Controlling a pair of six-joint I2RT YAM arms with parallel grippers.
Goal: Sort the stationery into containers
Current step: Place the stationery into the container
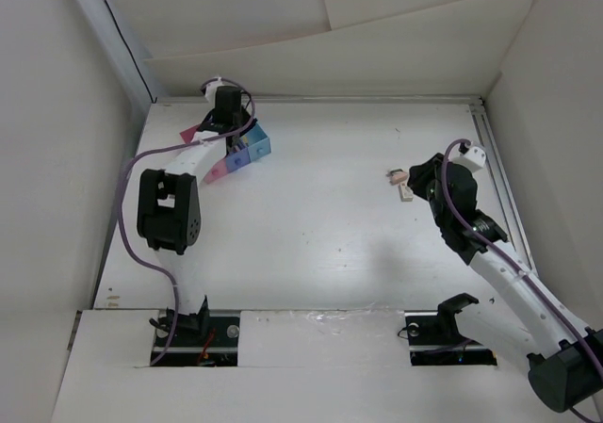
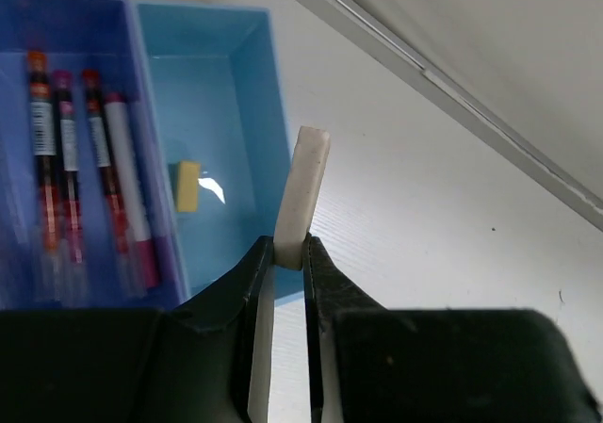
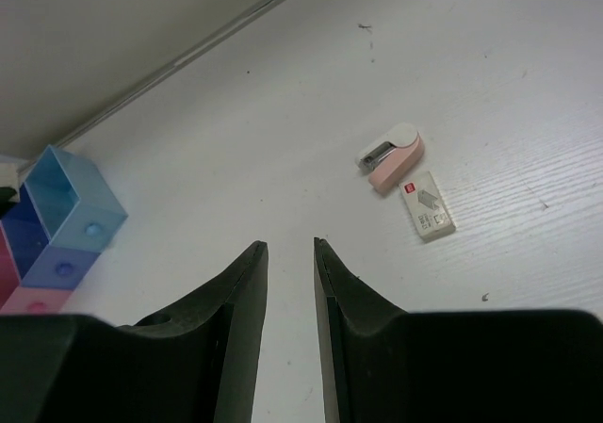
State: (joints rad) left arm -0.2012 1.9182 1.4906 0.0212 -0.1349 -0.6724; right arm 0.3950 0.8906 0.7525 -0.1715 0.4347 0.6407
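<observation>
Left wrist: left jaws pinch one eraser; four pens in purple-blue box; right wrist: right jaws parted, empty.

Your top camera looked down from above and behind the arm bases, far enough that you saw the whole table, with the left arm on the left. Your left wrist camera sat behind the left gripper and looked along its fingers, very near to the purple-blue box and the light blue box. The white piece it held stood in the middle. Your right wrist camera looked past the right gripper across the table, from farther away. All three views shared the light blue box. The top and right wrist views shared also the labelled eraser.
</observation>
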